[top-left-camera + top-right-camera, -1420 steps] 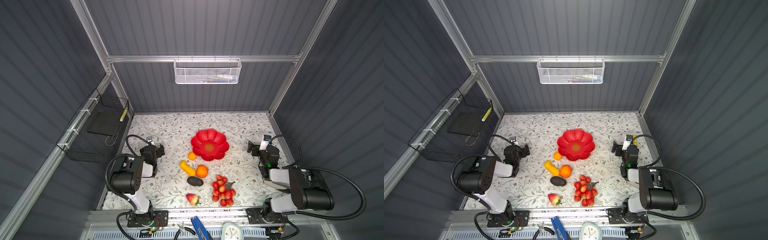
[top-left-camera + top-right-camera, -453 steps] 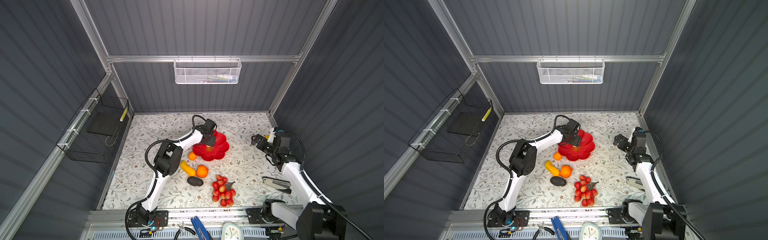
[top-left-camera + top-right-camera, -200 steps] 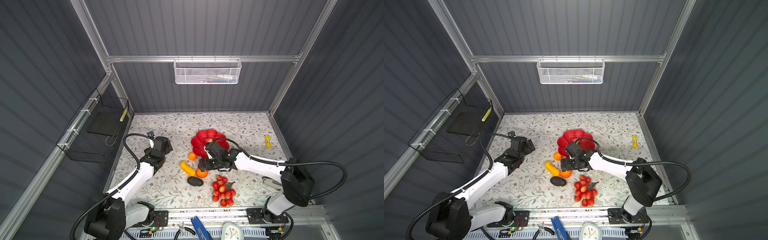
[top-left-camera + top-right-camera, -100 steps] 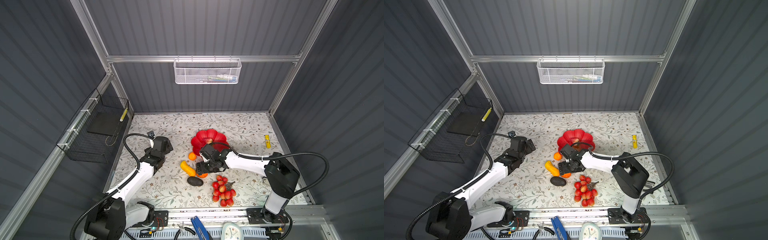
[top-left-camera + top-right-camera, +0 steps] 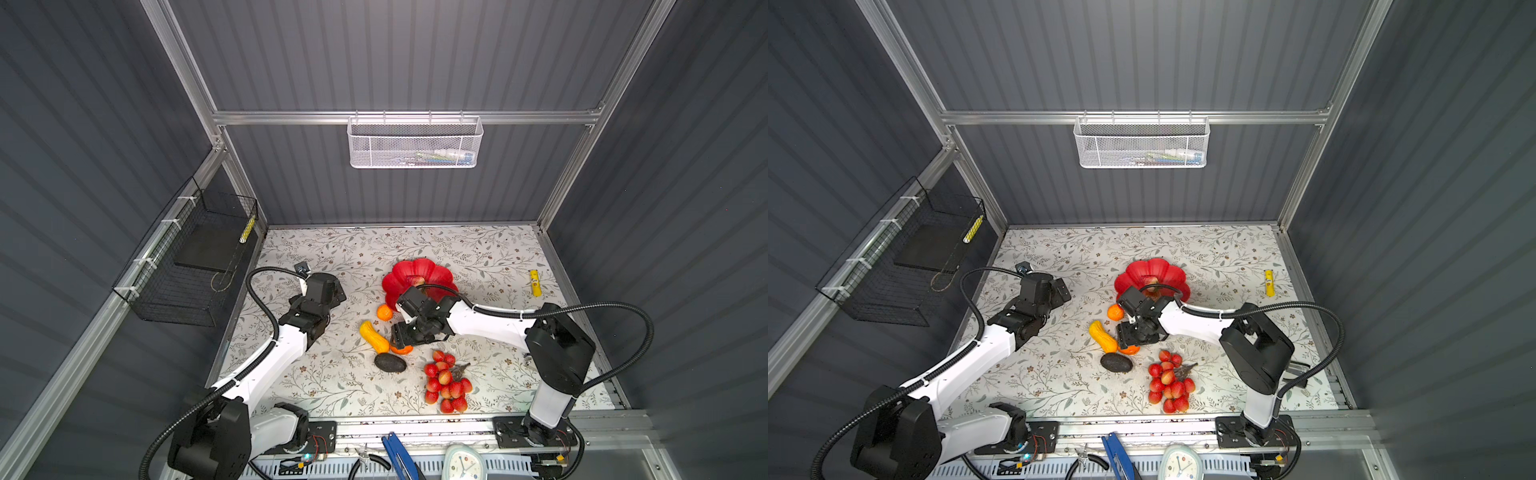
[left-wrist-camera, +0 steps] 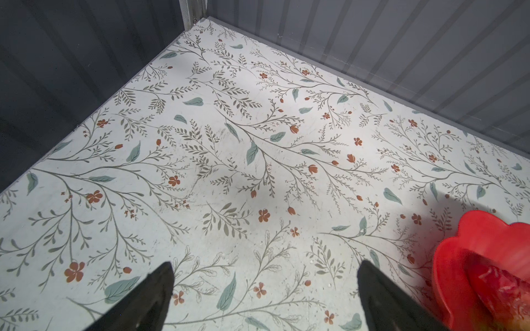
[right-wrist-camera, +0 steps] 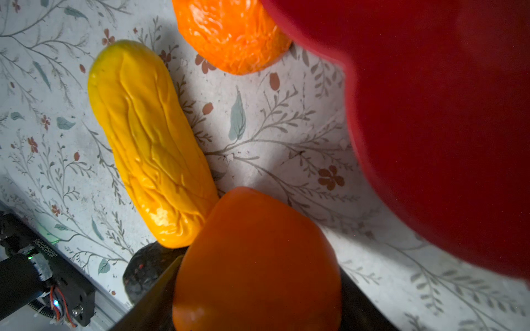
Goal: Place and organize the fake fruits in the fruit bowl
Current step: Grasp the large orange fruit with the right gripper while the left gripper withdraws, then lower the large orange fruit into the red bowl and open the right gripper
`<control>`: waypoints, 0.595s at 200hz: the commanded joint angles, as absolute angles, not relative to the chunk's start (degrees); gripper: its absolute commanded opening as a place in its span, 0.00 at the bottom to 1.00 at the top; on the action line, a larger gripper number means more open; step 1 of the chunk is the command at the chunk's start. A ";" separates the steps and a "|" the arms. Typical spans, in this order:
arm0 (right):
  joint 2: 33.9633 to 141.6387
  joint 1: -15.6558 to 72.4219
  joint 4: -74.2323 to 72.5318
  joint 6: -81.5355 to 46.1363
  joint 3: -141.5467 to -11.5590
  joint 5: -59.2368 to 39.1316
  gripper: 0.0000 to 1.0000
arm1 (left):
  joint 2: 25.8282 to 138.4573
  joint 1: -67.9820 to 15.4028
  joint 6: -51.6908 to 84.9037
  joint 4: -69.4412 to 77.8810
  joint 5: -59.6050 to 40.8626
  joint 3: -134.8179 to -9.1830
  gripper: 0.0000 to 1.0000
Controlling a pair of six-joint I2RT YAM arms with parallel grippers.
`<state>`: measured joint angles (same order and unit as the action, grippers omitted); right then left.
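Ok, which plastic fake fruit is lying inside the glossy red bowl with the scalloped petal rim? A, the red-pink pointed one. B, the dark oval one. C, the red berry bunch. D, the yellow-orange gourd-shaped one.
A: the red-pink pointed fruit lies inside the glossy red scalloped bowl, while the dark oval fruit, the yellow-orange gourd and the red berry bunch lie on the floral table.

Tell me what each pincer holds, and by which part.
The left pincer is open and holds nothing. At the right pincer, the jaws stand on opposite sides of the larger orange; whether they grip it cannot be told.
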<state>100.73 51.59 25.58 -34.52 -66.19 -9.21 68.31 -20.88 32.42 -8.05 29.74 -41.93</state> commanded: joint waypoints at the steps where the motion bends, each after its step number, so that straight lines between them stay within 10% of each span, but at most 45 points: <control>1: 92.25 51.94 28.65 -32.67 -67.23 -7.48 0.36 | 67.17 -20.48 32.38 -8.36 28.87 -41.26 1.00; 119: 101.67 36.72 24.18 -25.95 -77.61 -5.63 0.38 | 68.93 -20.39 25.21 -5.05 9.66 -42.17 1.00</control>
